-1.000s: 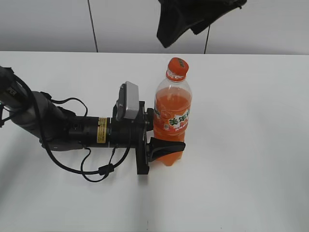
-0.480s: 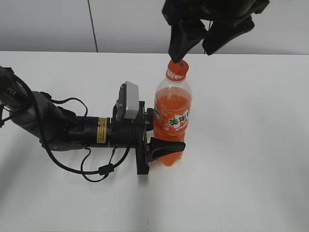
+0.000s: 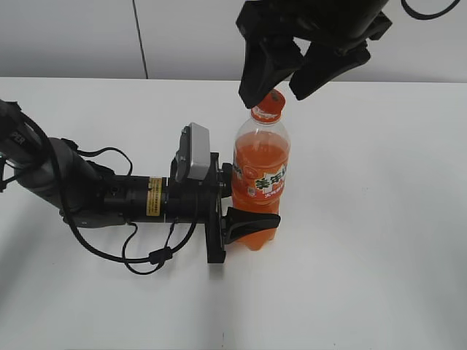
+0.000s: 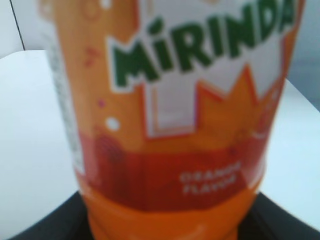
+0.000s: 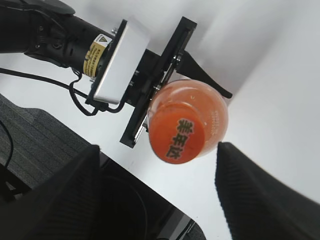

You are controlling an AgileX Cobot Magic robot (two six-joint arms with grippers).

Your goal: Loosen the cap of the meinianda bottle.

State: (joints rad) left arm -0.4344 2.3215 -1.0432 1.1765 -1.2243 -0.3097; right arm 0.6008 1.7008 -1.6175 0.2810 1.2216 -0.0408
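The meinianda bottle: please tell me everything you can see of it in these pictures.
The meinianda bottle is clear plastic, filled with orange drink, standing upright on the white table. Its label is orange, white and green; the left wrist view reads MIRINDA. The left gripper clamps its lower body. The orange cap is on, and the right gripper has its open jaws to either side of it, not visibly gripping.

The meinianda bottle (image 3: 260, 182) is glossy clear plastic with a printed label; the table (image 3: 379, 219) looks smooth, matt white.

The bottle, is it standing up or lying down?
Standing up. The meinianda bottle has its base on the table, cap on top, left hand gripping its body.
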